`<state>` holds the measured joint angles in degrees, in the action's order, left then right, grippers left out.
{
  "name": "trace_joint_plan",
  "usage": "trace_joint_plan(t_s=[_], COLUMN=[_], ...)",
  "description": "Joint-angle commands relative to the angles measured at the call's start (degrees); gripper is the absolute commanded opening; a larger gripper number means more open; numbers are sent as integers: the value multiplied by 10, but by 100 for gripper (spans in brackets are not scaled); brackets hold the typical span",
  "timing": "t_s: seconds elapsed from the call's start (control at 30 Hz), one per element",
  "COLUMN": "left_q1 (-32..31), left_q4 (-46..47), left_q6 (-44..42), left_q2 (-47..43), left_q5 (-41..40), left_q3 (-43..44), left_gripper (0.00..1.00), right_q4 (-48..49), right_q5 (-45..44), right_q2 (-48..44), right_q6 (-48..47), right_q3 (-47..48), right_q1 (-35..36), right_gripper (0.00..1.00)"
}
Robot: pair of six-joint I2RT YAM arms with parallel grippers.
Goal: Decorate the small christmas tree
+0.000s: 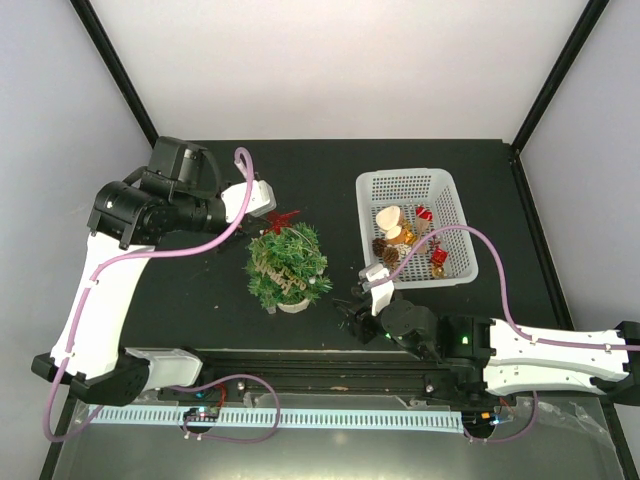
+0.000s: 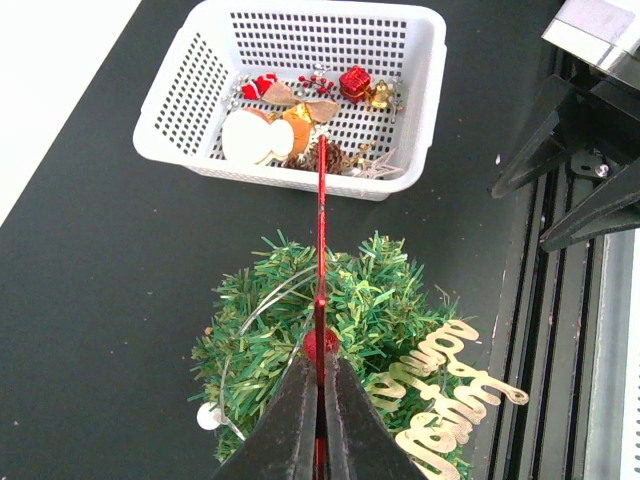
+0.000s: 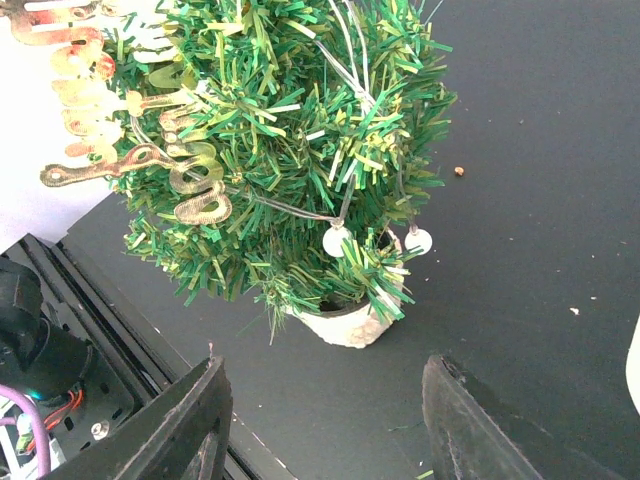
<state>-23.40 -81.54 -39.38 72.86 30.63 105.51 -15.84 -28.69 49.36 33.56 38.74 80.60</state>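
Observation:
The small christmas tree (image 1: pixel 288 263) stands on a pale round base (image 3: pixel 350 322) at the table's middle. It carries a gold script ornament (image 2: pixel 450 390) and a silver wire with white discs (image 3: pixel 337 240). My left gripper (image 1: pixel 270 208) is shut on a flat red ornament (image 2: pixel 321 230), seen edge-on, and holds it just over the tree top (image 2: pixel 350 300). The ornament shows red at the tree's far side in the top view (image 1: pixel 284 218). My right gripper (image 1: pixel 352 305) is open and empty, raised above the table right of the tree, its jaws wide apart facing the base (image 3: pixel 330 400).
A white mesh basket (image 1: pixel 405 176) at the back right holds several ornaments: pale discs, pine cones, red and gold pieces. It also shows in the left wrist view (image 2: pixel 200 160). A black rail (image 1: pixel 330 365) runs along the near edge.

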Motion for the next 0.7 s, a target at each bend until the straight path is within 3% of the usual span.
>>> trace_joint_plan(t_s=[0.0,0.67], left_q1=[-3,-3], left_q4=[3,34], left_q6=[-2,-3], left_q2=[-6,-38], left_q5=[1,6], left_q3=[-1,-78], left_gripper=[2,1], right_q4=[11,7], right_q5=[-3,3], right_q2=[0,-1], right_q6=[7,14], right_q3=[-3,-2], right_q1=[2,2], right_gripper=[54,54])
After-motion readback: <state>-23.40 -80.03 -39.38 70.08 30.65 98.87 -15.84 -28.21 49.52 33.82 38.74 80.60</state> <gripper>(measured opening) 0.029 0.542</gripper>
